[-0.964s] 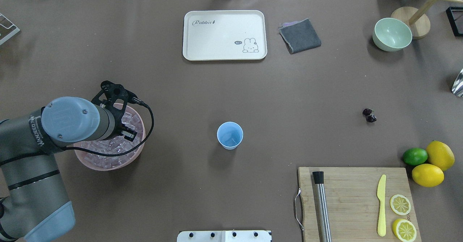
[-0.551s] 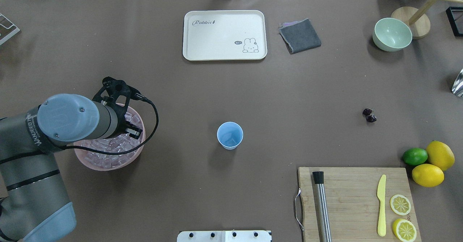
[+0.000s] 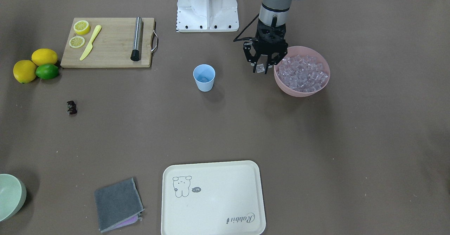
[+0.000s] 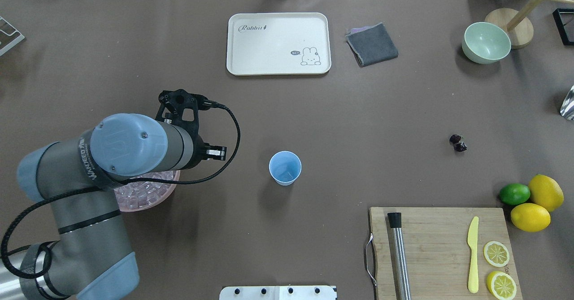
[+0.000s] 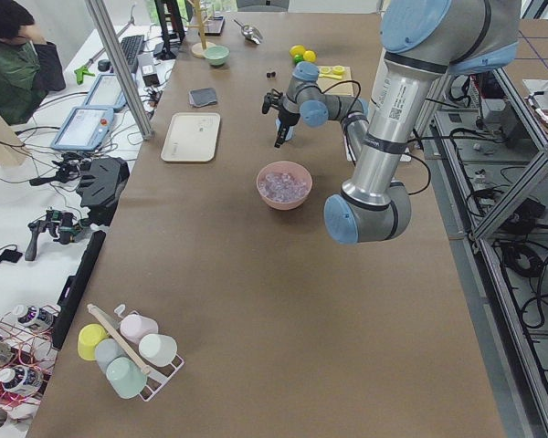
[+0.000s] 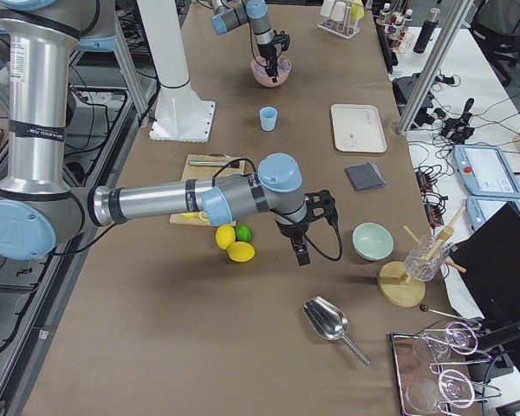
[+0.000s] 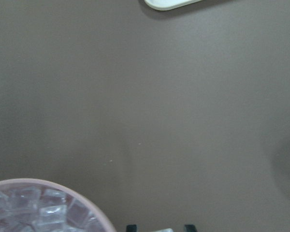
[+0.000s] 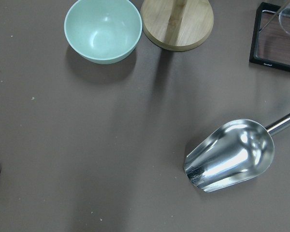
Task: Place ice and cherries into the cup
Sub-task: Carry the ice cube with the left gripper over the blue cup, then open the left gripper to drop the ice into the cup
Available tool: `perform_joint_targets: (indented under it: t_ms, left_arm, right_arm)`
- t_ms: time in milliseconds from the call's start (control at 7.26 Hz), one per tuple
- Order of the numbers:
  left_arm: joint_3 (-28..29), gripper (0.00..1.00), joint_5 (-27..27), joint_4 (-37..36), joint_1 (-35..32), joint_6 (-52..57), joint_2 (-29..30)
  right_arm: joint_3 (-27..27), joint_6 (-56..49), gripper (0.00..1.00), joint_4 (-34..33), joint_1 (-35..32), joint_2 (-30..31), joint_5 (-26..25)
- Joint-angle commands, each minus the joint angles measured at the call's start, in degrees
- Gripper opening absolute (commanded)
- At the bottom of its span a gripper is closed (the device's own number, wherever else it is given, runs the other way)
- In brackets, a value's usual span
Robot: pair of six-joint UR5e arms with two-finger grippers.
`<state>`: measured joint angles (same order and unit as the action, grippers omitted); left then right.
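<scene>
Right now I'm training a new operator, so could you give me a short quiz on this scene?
1. True or false: the left gripper holds an ice cube.
2. Fill in: the left gripper hangs between the pink bowl and the ___.
3. Where are the cherries? A in the pink bowl; B on the table; C in the left gripper.
Key: 1 true. 2 cup. 3 B.
</scene>
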<state>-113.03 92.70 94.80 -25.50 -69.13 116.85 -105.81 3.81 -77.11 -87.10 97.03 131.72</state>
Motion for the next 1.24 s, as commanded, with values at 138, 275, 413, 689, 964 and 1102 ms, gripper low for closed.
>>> perform_joint_targets:
  t_ms: [138,275,413,689,964,1102]
  left_arm:
    - [8.7,0.0,-2.3,12.9,2.9,-13.9,6.5]
    - [8.6,0.0,-4.2,13.0,4.2,-16.2,7.9]
    - [8.6,0.0,-4.4,13.0,4.5,-18.5,9.2]
    - [9.1,0.0,-9.9,13.3,8.5,-19.4,9.7]
    - [9.8,0.0,-11.8,16.3,9.5,-19.2,9.5]
    - [9.8,0.3,-11.8,16.4,9.3,-18.9,9.5]
  right_arm:
    - [-0.4,0.1,1.0,0.0,0.0,0.0,0.0]
    - [-0.4,0.1,1.0,0.0,0.0,-0.1,-0.1]
    - [-0.4,0.1,1.0,0.0,0.0,-0.1,-0.1]
    - [-0.4,0.1,1.0,0.0,0.0,-0.1,0.0]
    - [-0.3,0.1,1.0,0.0,0.0,-0.2,0.0]
    - [-0.3,0.1,1.0,0.0,0.0,-0.2,0.0]
